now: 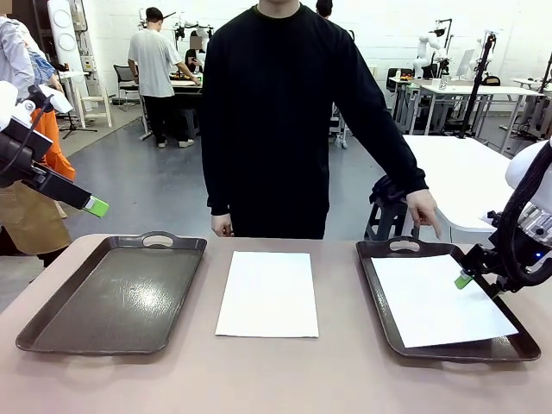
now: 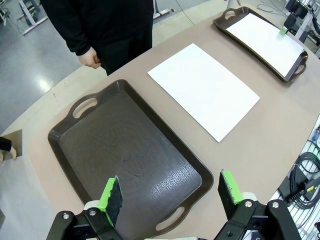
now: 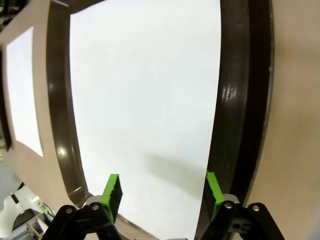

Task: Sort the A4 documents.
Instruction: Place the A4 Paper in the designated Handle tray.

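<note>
Front view shows you a person's hand [image 1: 424, 211] near the right tray [image 1: 369, 293] handle [image 1: 404, 246]; right gripper [image 3: 162, 187] released over its sheet [image 1: 431, 302], left gripper [image 2: 170, 187] released too

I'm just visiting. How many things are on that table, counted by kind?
Dark brown trays: 2, the left tray empty, the right tray holding a sheet.
White paper sheets: 2, one inside the right tray, one lying between the trays.
Total: 4
</note>
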You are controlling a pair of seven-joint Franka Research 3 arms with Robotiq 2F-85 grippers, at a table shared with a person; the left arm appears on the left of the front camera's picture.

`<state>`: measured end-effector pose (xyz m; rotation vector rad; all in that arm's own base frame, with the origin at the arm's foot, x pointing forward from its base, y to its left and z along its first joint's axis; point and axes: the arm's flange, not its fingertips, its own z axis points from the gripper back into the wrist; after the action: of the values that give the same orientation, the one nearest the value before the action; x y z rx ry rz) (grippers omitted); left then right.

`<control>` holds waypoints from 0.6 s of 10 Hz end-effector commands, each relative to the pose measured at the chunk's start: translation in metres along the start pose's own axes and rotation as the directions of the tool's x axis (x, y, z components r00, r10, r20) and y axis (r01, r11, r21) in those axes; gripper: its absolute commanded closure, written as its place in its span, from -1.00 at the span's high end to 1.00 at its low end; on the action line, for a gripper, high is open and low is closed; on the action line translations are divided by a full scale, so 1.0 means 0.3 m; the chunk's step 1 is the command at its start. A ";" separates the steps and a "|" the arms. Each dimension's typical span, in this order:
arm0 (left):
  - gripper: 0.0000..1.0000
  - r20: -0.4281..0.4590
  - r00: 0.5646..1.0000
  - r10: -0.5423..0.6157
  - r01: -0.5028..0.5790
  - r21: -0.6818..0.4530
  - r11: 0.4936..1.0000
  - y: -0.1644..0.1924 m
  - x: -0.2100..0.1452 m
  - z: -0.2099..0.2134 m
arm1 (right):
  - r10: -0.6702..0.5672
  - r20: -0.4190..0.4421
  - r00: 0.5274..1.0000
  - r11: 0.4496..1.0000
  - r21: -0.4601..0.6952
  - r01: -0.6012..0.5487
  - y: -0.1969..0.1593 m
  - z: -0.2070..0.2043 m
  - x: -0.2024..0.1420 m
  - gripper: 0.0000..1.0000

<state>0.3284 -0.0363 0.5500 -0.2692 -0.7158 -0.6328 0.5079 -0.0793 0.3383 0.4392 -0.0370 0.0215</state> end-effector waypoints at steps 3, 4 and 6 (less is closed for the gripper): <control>1.00 0.005 1.000 -0.010 0.010 -0.016 1.000 0.005 -0.003 0.000 | 0.012 -0.038 0.999 0.991 -0.131 -0.017 0.045 0.016 -0.020 1.00; 1.00 0.005 1.000 -0.010 0.010 -0.016 1.000 0.005 -0.003 0.000 | 0.014 -0.033 0.999 0.990 -0.141 -0.019 0.046 0.018 -0.018 1.00; 1.00 0.005 1.000 -0.010 0.010 -0.016 1.000 0.005 -0.003 0.000 | 0.021 -0.028 0.999 0.991 -0.133 -0.024 0.053 0.020 -0.016 1.00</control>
<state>0.3284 -0.0363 0.5500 -0.2692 -0.7158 -0.6328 0.5073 -0.0729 0.3506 0.3286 -0.0105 0.0677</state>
